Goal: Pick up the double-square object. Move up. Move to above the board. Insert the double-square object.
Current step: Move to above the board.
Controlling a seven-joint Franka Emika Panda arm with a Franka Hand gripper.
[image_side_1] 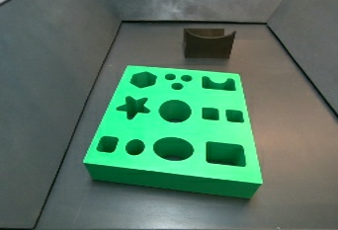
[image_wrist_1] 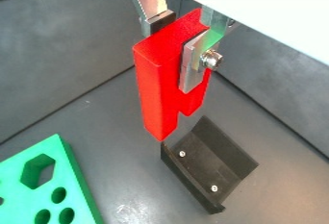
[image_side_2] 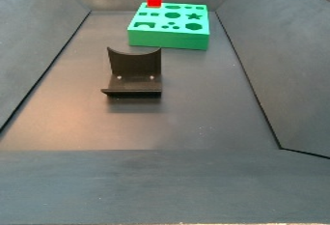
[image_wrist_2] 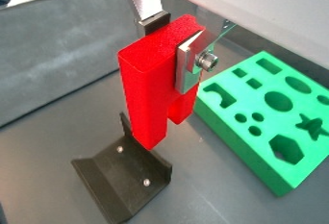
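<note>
Gripper point(image_wrist_1: 183, 43) clamped on double-square object point(image_wrist_1: 162, 79), held aloft over fixture point(image_wrist_1: 210, 172); board point(image_wrist_2: 270, 114) just beside; clearance height seemingly ample, hard to judge.

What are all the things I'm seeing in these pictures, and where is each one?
double-square object: one, bright red, lifted off the floor above the fixture, gripped near its top.
board: one, bright green, flat on the floor, many shaped holes, all of them without a piece; apart from the fixture.
fixture: one, dark grey, L-shaped, standing on the floor below the red block.
floor: dark grey, with sloping walls around it.
claw: one, silver plates with dark pads, shut on the double-square object, raised above the fixture.
</note>
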